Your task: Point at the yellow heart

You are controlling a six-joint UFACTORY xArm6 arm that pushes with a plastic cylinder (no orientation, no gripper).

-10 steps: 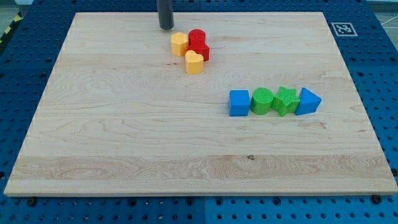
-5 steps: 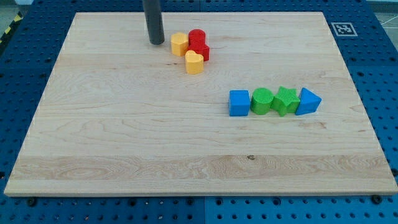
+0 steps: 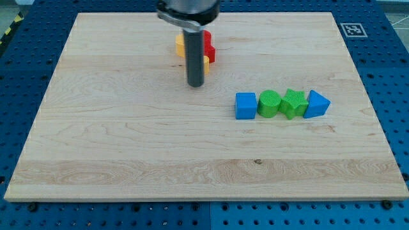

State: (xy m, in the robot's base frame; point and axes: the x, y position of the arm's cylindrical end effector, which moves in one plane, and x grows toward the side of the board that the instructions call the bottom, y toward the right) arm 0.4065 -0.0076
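Observation:
My tip (image 3: 195,85) rests on the board just below the cluster of yellow and red blocks near the view's top. The rod stands in front of the yellow heart (image 3: 206,62), so only a sliver of it shows to the rod's right. A second yellow block (image 3: 179,45) peeks out on the rod's left, its shape hidden. Red blocks (image 3: 208,46) show to the right of the rod, behind the heart.
A row of blocks lies right of centre: a blue cube (image 3: 245,105), a green cylinder (image 3: 269,103), a green star-like block (image 3: 293,103) and a blue triangular block (image 3: 316,103). A marker tag (image 3: 351,29) sits off the board's top right corner.
The rod has moved from the left of the cluster toward the view's bottom and right. It now stands just below the cluster and covers most of the yellow heart. The blocks have not moved.

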